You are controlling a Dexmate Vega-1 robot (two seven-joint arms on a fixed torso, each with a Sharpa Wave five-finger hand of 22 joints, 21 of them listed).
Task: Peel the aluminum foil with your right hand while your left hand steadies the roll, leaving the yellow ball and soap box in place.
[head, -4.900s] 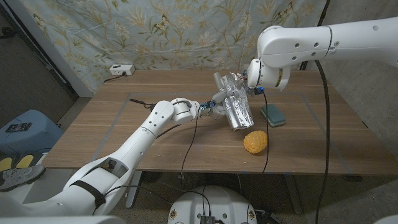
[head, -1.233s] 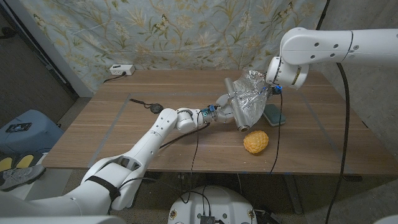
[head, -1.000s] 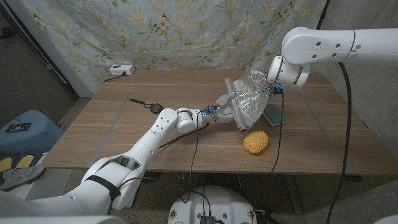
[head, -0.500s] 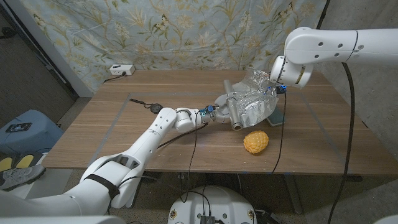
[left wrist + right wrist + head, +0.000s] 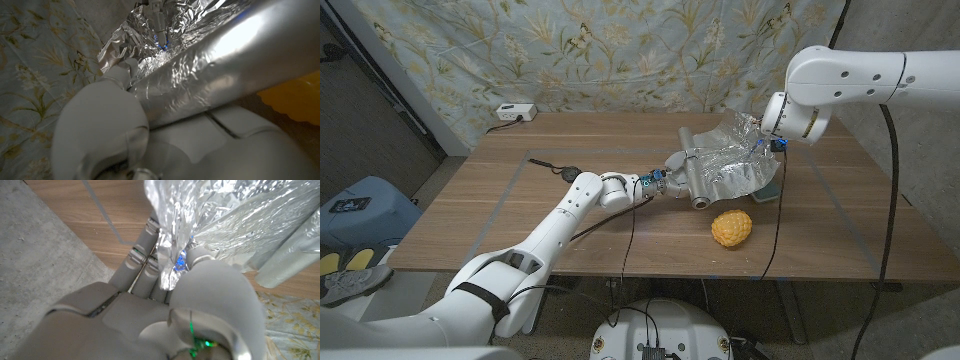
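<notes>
The aluminum foil roll (image 5: 692, 172) lies slanted above the table's middle, gripped by my left hand (image 5: 672, 178). In the left wrist view its shiny cylinder (image 5: 210, 75) passes right over my left hand (image 5: 105, 120). A crinkled sheet of foil (image 5: 732, 158) stretches from the roll toward the right. My right hand (image 5: 767, 140) pinches the sheet's far edge, and in the right wrist view that foil (image 5: 172, 245) runs between my fingers (image 5: 200, 280). The yellow ball (image 5: 731, 227) sits on the table below the sheet. The teal soap box (image 5: 772, 187) peeks out under the sheet's right side.
A black cable with a small round end (image 5: 564, 172) lies on the wooden table (image 5: 520, 220) at the left. A white power strip (image 5: 514, 112) sits at the far left edge. A floral curtain (image 5: 620, 50) hangs behind the table.
My right hand has pulled the foil's edge farther right, stretching out more sheet and covering most of the soap box. The roll has turned to point more straight front to back. The ball stayed put.
</notes>
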